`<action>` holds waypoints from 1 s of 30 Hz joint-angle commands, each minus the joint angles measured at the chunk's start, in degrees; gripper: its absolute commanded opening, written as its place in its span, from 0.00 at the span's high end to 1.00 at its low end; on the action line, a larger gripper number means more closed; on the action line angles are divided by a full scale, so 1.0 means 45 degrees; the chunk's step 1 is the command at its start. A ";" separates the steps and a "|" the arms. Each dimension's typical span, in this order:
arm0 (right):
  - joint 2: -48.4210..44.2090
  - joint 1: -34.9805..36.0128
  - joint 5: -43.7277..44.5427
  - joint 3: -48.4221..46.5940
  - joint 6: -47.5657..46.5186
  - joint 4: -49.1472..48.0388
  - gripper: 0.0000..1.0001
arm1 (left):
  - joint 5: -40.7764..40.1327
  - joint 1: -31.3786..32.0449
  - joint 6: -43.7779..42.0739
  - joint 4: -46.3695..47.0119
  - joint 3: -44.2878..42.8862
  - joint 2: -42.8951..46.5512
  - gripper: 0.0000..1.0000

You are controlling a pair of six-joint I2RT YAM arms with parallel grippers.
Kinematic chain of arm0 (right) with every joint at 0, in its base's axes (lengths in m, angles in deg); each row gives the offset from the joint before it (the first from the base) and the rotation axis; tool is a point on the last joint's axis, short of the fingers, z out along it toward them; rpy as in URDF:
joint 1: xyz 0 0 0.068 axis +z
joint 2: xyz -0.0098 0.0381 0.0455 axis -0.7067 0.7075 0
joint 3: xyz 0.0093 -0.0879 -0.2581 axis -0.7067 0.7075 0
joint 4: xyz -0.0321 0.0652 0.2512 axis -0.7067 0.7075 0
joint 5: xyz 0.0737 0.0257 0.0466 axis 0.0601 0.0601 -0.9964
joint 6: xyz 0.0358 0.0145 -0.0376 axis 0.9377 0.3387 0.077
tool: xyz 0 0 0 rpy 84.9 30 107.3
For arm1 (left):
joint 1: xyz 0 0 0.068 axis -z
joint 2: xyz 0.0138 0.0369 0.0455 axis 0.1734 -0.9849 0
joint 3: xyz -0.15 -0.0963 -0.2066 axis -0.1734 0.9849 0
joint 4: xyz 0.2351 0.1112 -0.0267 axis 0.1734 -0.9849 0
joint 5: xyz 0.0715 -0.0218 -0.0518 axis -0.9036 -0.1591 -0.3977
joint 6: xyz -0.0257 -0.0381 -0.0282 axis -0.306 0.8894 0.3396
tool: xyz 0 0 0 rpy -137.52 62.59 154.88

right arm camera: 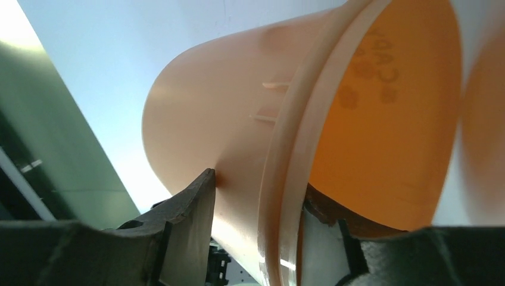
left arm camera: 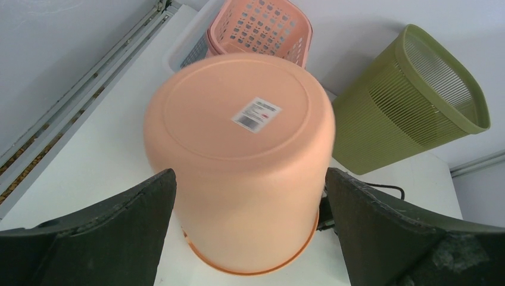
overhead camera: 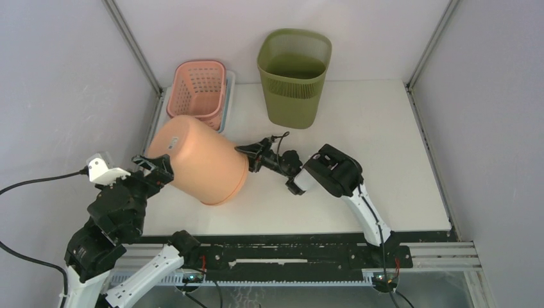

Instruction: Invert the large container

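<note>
Left gripper: jaws wide apart, beside the base of the large container. The container is tilted upside down over the table, mouth facing down. Right gripper: one finger outside the rim, one inside. Whether it is clamping the rim cannot be told.

A large peach plastic bucket-shaped container is tilted upside down left of centre over the white table. Its base points to 10 o'clock and its mouth to 4 o'clock. From it, a pink perforated plastic basket sits at 12 o'clock on a pale plastic tray by the back edge. A green slatted plastic wastebasket stands upright at 1 o'clock. The left gripper is at 9 o'clock, its fingers beside the base. The right gripper is at 3 o'clock, straddling the rim.
</note>
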 commanded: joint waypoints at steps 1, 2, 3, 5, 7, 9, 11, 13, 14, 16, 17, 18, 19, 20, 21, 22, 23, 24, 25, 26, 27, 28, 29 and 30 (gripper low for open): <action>-0.1191 -0.0614 -0.0883 0.1708 -0.1223 -0.0405 0.45 | 0.0119 -0.0066 -0.0053 0.0671 0.0242 -0.0269 0.00; -0.1398 -0.0769 -0.0984 0.2130 -0.1408 -0.0395 0.42 | 0.0219 -0.0066 -0.0038 0.0720 0.0300 -0.0332 0.00; -0.1578 -0.0923 -0.1209 0.2466 -0.1597 -0.0362 0.41 | 0.0307 -0.0066 -0.0088 0.0799 0.0364 -0.0393 0.00; -0.1990 -0.1225 -0.1536 0.3094 -0.1871 0.0092 0.37 | 0.0565 -0.0066 -0.0291 0.0943 0.0400 -0.0714 0.00; -0.2347 -0.1595 -0.1964 0.3631 -0.2280 0.0602 0.31 | 0.0753 -0.0066 -0.0349 0.0819 0.0297 -0.1260 0.00; -0.2859 -0.1931 -0.2230 0.4279 -0.2922 0.1404 0.27 | 0.1030 -0.0066 -0.0362 0.0916 0.0340 -0.1738 0.00; -0.3467 -0.2294 -0.2425 0.4955 -0.3670 0.2377 0.26 | 0.1306 -0.0066 -0.0374 0.1180 0.0511 -0.1954 0.00; -0.4291 -0.2692 -0.2563 0.5584 -0.4415 0.3372 0.26 | 0.1483 -0.0086 -0.0379 0.1429 0.0657 -0.2110 0.00; -0.4561 -0.2887 -0.2640 0.5820 -0.4881 0.4096 0.26 | 0.1551 -0.0086 -0.0379 0.1535 0.0724 -0.2190 0.00; -0.5687 -0.3330 -0.2619 0.6194 -0.6030 0.6068 0.25 | 0.1694 -0.0122 -0.0387 0.1716 0.0834 -0.2399 0.00; -0.6189 -0.3531 -0.2569 0.6286 -0.6709 0.7272 0.25 | 0.1824 -0.0151 -0.0397 0.1796 0.0890 -0.2517 0.00; -0.6735 -0.3741 -0.2433 0.6313 -0.7411 0.8485 0.24 | 0.1928 -0.0162 -0.0389 0.1852 0.0960 -0.2646 0.00; -0.7257 -0.3934 -0.2221 0.6316 -0.8165 0.9867 0.23 | 0.2027 -0.0173 -0.0371 0.1930 0.1077 -0.2745 0.00; -0.7804 -0.4107 -0.1933 0.6312 -0.8841 1.1055 0.22 | 0.2195 -0.0182 -0.0351 0.2047 0.1216 -0.2834 0.00; -0.8302 -0.4294 -0.1655 0.6309 -0.9691 1.2021 0.21 | 0.2322 -0.0200 -0.0317 0.2110 0.1341 -0.2898 0.00; -0.8764 -0.4474 -0.1357 0.6303 -1.0252 1.3006 0.20 | 0.2463 -0.0202 -0.0276 0.2179 0.1483 -0.2962 0.00; -0.9171 -0.4704 -0.1136 0.6303 -1.0713 1.3747 0.19 | 0.2643 -0.0203 -0.0220 0.2254 0.1635 -0.2997 0.00; -0.9491 -0.4899 -0.1018 0.6320 -1.1120 1.4326 0.19 | 0.2795 -0.0203 -0.0171 0.2356 0.1781 -0.3014 0.00; -0.9821 -0.5172 -0.0923 0.6371 -1.1463 1.4850 0.18 | 0.2946 -0.0203 -0.0109 0.2405 0.1936 -0.3033 0.00; -1.0102 -0.5443 -0.0872 0.6502 -1.1711 1.5154 0.18 | 0.3109 -0.0203 -0.0048 0.2494 0.2090 -0.3023 0.00; -1.0430 -0.5785 -0.0845 0.6662 -1.1926 1.5393 0.18 | 0.3254 -0.0203 0.0011 0.2542 0.2258 -0.3032 0.00; -1.0759 -0.6037 -0.0865 0.6789 -1.2140 1.5662 0.16 | 0.3318 -0.0203 0.0062 0.2559 0.2389 -0.3040 0.00; -1.1112 -0.6281 -0.0921 0.6935 -1.2365 1.5905 0.15 | 0.3331 -0.0193 0.0086 0.2484 0.2505 -0.3063 0.00; -1.1535 -0.6483 -0.0933 0.7016 -1.2588 1.6199 0.15 | 0.3237 -0.0184 0.0150 0.2375 0.2637 -0.3064 0.00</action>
